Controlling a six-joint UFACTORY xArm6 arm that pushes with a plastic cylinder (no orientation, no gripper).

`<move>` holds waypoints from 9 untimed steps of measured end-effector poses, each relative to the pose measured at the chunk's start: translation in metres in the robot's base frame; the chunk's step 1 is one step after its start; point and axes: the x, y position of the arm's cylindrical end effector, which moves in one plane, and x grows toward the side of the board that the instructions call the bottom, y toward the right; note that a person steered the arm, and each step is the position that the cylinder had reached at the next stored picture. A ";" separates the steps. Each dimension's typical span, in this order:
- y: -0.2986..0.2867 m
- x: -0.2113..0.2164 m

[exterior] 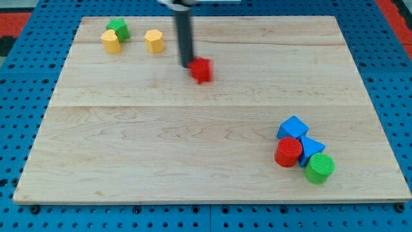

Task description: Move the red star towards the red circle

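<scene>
The rod (184, 35) runs out past the view's top edge, upper part gone. My tip (187, 65) sits against the red star (202, 70), which is smeared with blur, points unreadable. The red circle (288, 152) covers part of a blue block (311, 149) behind it.

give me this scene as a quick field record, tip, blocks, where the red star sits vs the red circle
tip: my tip touching the red star's upper-left side
red star: upper middle of the wooden board
red circle: lower right, far from the star
beside circle: blue cube, blue triangle, green circle
top left group: green star, yellow heart, yellow hexagon
needed travel: down and rightward
</scene>
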 end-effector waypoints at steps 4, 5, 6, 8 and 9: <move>0.070 0.082; 0.063 0.048; 0.046 0.046; 0.075 0.059; 0.046 0.047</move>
